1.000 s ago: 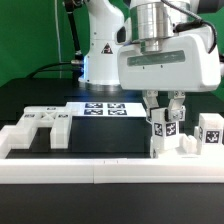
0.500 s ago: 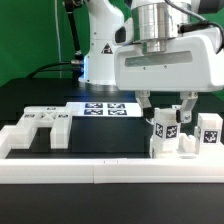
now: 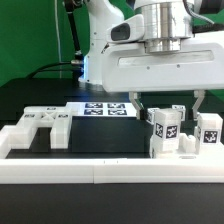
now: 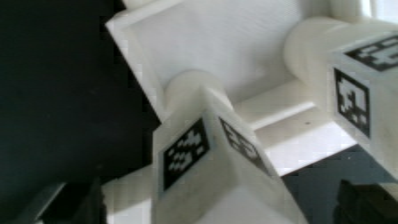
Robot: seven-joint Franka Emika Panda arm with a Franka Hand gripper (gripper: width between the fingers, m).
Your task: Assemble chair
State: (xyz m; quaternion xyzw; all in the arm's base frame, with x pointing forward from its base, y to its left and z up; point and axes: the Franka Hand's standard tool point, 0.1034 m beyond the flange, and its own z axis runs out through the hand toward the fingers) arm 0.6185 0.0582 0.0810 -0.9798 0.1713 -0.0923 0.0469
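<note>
Pincer [image 3: 169, 107] stands wide and empty, jaws on either side of the top of a matte white tagged upright post [image 3: 165, 130] on the partly built chair [image 3: 178, 150], at the exterior view's right of the black bench [image 3: 110, 137]. That post looks seated; you have the white slotted plastic panel [image 3: 38, 128] lying well apart, not yet joined.

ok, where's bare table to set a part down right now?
Best patch: the black table between the slotted panel and the tagged chair parts, with the marker board behind it and the border rail in front. It is crowded on the exterior view's right: the open gripper hangs over those parts, a jaw on either side.
</note>
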